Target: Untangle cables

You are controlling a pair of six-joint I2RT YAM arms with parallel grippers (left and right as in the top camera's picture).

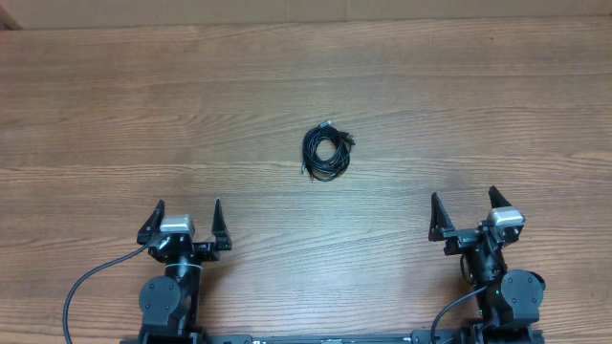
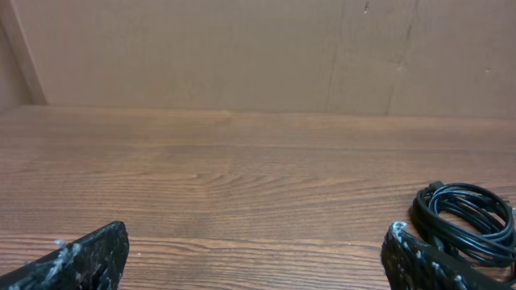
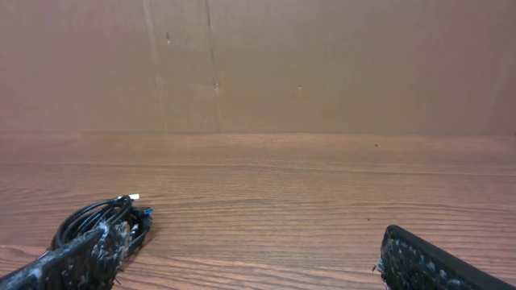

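A: Cables [image 1: 327, 152]?
B: One tight coil, mid worktop [image 1: 115, 115], between the arms, farther out.
A: Pincers?
B: Left pincer [image 1: 187, 212] wide open, right pincer [image 1: 464, 201] open too. Both empty, near edge, well apart from coil.

Both arms were matte black. The left arm [image 1: 172, 287] rose from the left end of the black base rail [image 1: 325, 338], the right arm [image 1: 497, 282] from its right end. Each bore a pale grey block [image 1: 176, 225] between two pointed black jaws flecked whitish at the tips. A thin black cable [image 1: 81, 291] curved off the left gripper.
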